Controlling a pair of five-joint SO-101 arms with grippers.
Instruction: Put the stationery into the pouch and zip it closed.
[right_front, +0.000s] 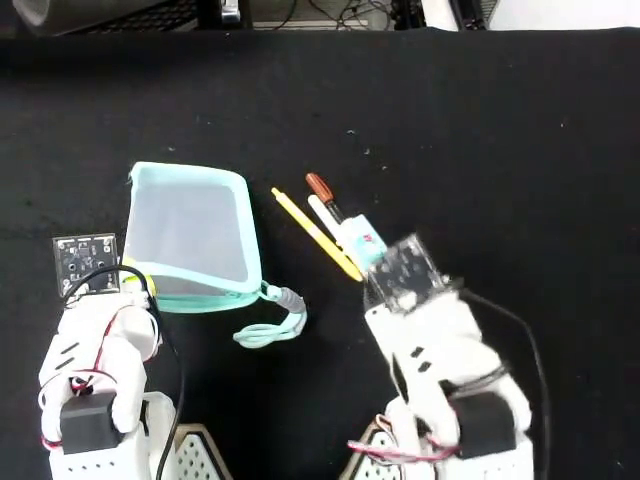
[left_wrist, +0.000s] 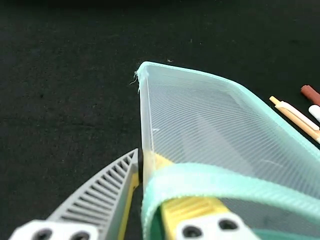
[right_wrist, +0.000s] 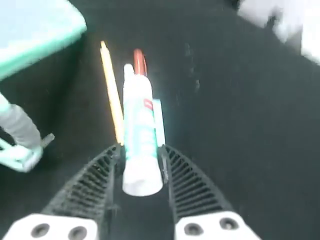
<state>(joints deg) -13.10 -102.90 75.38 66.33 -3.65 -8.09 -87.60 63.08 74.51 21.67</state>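
Observation:
The mint-green mesh pouch (right_front: 190, 240) lies left of centre with its opening toward the arms. My left gripper (right_front: 140, 282) is shut on the near left corner of the pouch (left_wrist: 210, 130), with one yellow-padded finger inside the rim and the grey finger (left_wrist: 107, 195) outside. My right gripper (right_wrist: 141, 150) is shut on a white tube with a teal label (right_wrist: 140, 135), right of the pouch (right_wrist: 35, 30). A yellow pen (right_front: 315, 235) and a brown-capped marker (right_front: 322, 192) lie beside the tube (right_front: 358, 238) on the black cloth.
A mint cord loop with a grey end (right_front: 270, 325) trails from the pouch's near right corner, between the two arms. Black cloth (right_front: 480, 150) covers the table, with open room at the far and right sides. Cables and equipment sit beyond the far edge.

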